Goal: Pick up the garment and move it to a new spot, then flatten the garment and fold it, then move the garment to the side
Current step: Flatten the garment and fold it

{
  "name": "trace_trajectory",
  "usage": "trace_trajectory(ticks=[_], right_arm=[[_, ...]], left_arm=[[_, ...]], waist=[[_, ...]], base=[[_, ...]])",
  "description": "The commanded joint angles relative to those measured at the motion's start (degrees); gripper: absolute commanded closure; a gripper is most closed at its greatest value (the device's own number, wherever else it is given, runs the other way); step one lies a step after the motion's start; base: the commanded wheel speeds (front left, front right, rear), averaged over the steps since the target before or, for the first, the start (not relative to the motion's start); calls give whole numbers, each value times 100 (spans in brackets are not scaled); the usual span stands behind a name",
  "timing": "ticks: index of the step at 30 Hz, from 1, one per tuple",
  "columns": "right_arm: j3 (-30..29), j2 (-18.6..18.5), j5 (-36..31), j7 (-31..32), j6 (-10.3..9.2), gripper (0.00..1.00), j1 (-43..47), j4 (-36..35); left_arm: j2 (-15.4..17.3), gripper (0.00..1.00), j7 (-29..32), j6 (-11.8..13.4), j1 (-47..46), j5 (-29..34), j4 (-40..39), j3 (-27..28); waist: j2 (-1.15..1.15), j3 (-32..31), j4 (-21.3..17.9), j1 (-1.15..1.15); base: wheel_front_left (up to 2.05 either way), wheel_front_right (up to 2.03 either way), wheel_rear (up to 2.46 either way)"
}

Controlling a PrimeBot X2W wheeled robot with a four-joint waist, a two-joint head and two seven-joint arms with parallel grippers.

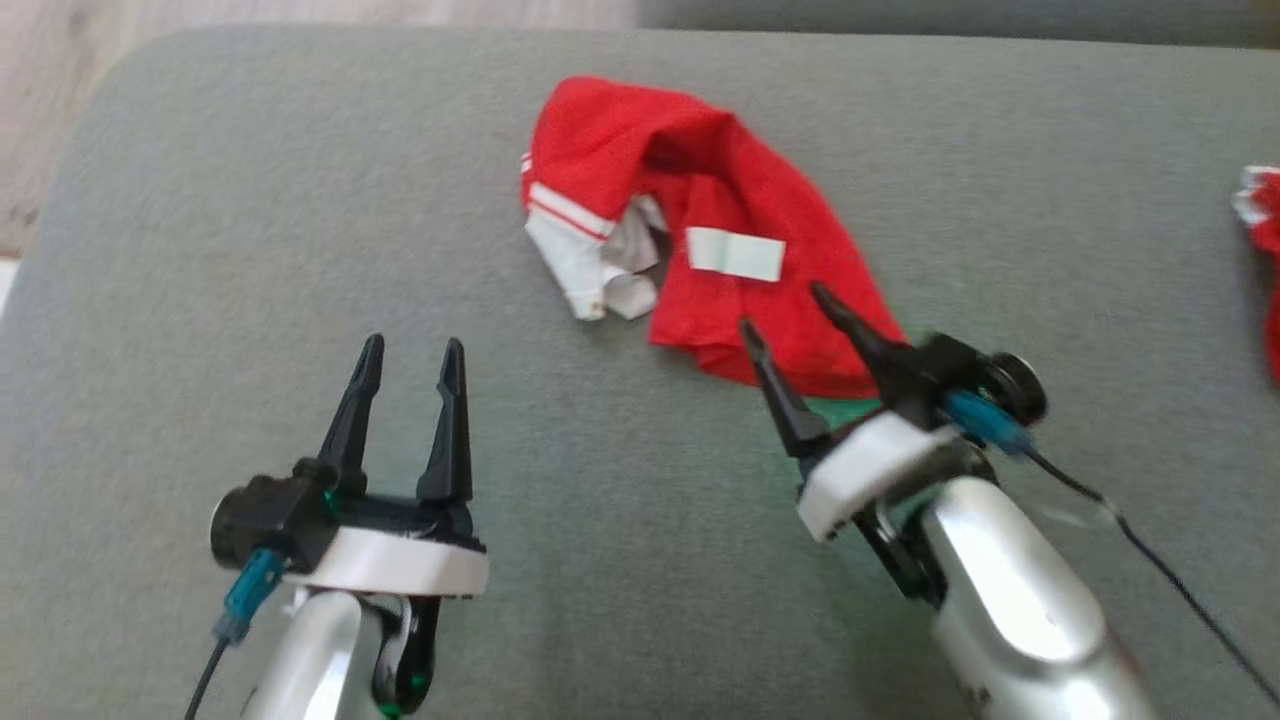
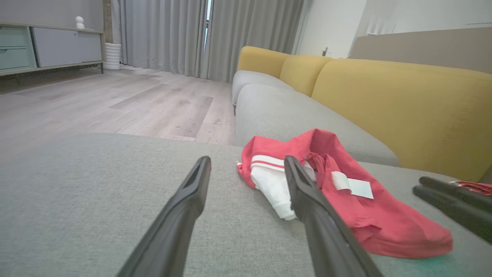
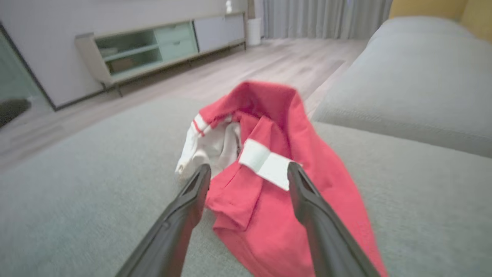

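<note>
A crumpled red garment point(image 1: 740, 210) with white trim and a white label lies on the grey cushion point(image 1: 250, 250), toward the back centre. My right gripper point(image 1: 790, 312) is open, its two dark fingers spread over the garment's near edge, with red cloth point(image 3: 250, 215) between them in the right wrist view. I cannot tell whether the fingers touch the cloth. My left gripper point(image 1: 412, 355) is open over bare cushion to the left of the garment point(image 2: 346, 200), holding nothing. The right gripper's fingers point(image 2: 453, 204) show at the right edge of the left wrist view.
Another red and white piece of cloth point(image 1: 1262, 240) lies at the cushion's right edge. A yellow sofa back point(image 2: 403, 104) rises behind the seat. The cushion's rounded left edge drops to a wooden floor point(image 2: 96, 104), with a low cabinet point(image 3: 153, 50) against the far wall.
</note>
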Motion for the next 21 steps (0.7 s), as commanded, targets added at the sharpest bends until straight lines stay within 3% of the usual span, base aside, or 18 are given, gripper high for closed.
trace_trajectory(ticks=[1,9,16,17,18,19,21], right_arm=[[257,6,-77,130,-4,0,-307,101],[992,6,-73,655,-4,0,-1290,1621],[1518,6,-90,589,-4,0,-1711,2572],[1544,6,-39,563,-4,15,-1738,2649],[1559,6,26,518,-4,90,-1761,2706],[1577,6,134,377,-4,100,-1807,2769],[1530,6,249,214,-4,100,-1844,2797]], left_arm=[[-2,0,-52,-34,-270,24,-116,244],[-141,0,-52,-174,-385,74,66,315],[-188,0,-52,-228,-439,72,123,353],[-190,0,-52,-233,-440,73,132,363],[-192,0,-52,-237,-440,76,142,376],[-195,0,-52,-243,-433,89,163,422],[-196,0,-52,-245,-419,112,169,480]], waist=[[0,141,206,-1],[0,357,593,-1],[0,420,738,-1],[0,415,739,-1],[0,407,735,-1],[0,369,694,-1],[0,320,623,-1]], base=[[0,0,0],[0,0,0],[0,0,0],[0,0,0],[0,0,0],[0,0,0],[0,0,0]])
